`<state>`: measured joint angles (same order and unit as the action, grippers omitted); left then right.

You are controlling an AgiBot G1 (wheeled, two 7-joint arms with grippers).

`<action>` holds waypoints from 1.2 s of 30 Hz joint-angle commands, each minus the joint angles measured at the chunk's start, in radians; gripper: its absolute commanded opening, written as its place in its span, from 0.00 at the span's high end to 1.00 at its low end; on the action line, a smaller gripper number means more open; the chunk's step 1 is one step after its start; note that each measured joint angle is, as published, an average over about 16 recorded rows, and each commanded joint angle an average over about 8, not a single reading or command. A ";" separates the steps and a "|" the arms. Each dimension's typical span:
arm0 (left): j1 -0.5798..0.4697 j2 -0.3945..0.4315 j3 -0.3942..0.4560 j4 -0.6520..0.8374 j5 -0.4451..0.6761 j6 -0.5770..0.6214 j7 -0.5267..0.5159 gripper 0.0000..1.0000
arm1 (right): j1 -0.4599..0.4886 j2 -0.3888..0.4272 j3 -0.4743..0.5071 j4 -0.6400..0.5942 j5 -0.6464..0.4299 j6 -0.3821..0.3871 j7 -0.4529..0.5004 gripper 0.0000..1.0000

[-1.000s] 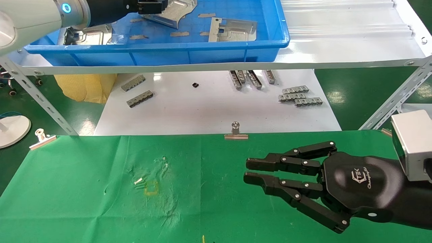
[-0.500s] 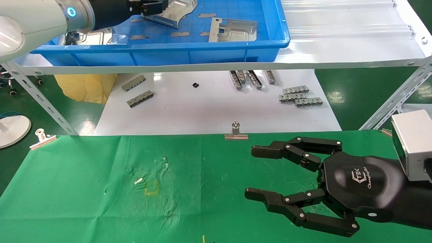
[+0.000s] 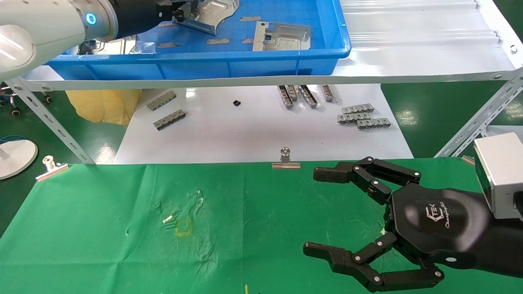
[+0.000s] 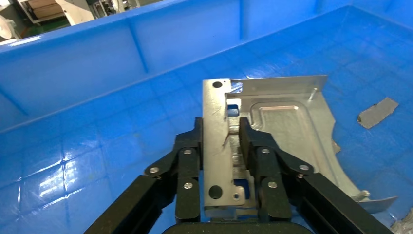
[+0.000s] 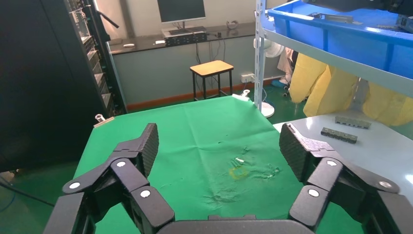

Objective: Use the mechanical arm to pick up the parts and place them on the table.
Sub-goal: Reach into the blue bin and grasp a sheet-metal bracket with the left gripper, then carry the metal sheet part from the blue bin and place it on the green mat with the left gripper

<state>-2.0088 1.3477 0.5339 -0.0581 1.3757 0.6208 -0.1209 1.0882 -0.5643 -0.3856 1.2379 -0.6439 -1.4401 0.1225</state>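
My right hand point(image 3: 318, 212) has just spread wide over the table point(image 3: 102, 228), ready, while my left hand point(image 4: 219, 141) closes on a part point(image 4: 287, 131) in the tray point(image 3: 245, 65).

Blue plastic tray point(image 3: 196, 65) on a white metal shelf point(image 3: 408, 49). Glossy white board point(image 3: 253, 130) below, carrying small grey ridged strips point(image 3: 361, 116). Yellow mesh bag point(image 3: 104, 106) at left. Silver binder clip point(image 3: 285, 160). Wooden stool point(image 5: 213, 68) in the background.
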 commanded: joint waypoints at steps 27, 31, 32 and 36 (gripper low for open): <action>-0.013 -0.198 -0.080 -0.116 -0.156 0.601 0.296 1.00 | 0.000 0.000 0.000 0.000 0.000 0.000 0.000 0.00; -0.005 -0.252 -0.081 -0.124 -0.167 0.764 0.373 1.00 | 0.000 0.000 0.000 0.000 0.000 0.000 0.000 0.00; -0.002 -0.266 -0.080 -0.126 -0.169 0.806 0.393 1.00 | 0.000 0.000 0.000 0.000 0.000 0.000 0.000 0.00; 0.026 -0.321 -0.073 -0.149 -0.180 0.937 0.464 1.00 | 0.000 0.000 0.000 0.000 0.000 0.000 0.000 0.00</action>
<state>-1.9632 1.0222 0.4728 -0.2392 1.1869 1.5161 0.3378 1.0883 -0.5642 -0.3857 1.2379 -0.6439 -1.4401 0.1224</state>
